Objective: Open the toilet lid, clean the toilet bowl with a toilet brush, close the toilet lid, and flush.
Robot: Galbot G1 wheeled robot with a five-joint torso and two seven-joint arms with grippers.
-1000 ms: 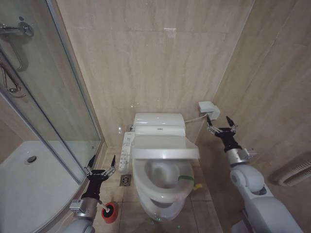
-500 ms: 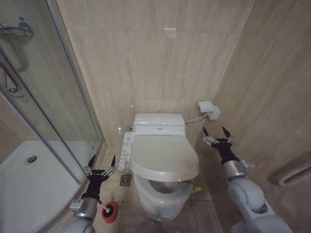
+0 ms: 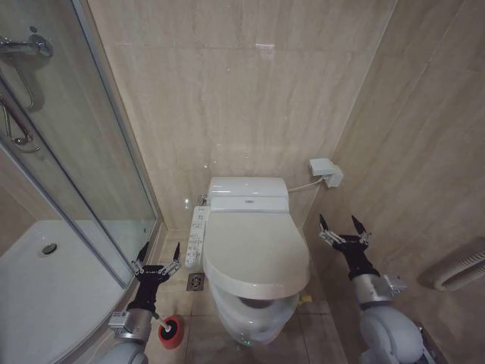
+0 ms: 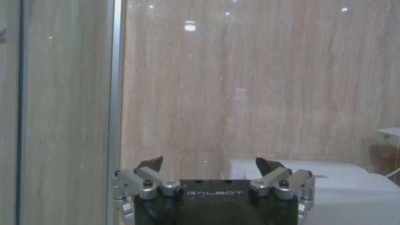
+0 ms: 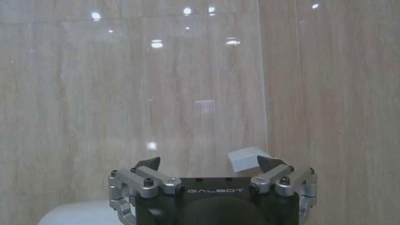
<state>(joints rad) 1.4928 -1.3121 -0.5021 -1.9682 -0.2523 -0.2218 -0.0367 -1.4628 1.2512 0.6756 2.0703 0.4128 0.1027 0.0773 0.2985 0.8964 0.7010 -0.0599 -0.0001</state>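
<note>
While toilet lid [image 3: 256,254] sits nearly shut, both tools empty w/ jaws apart.

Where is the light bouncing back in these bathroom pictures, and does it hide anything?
Head view: a small bright glare patch high on the wall tiles and a soft sheen on the toilet lid, hiding nothing. Left wrist view: ceiling lights mirrored as spots in the tiles beside the glass shower door. Right wrist view: similar spots scattered on the wall.

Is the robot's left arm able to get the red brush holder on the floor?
Probably yes. The left gripper hangs open beside the toilet bowl, with the red holder on the floor near that arm. Nothing lies between them, though it would have to reach down.
</note>
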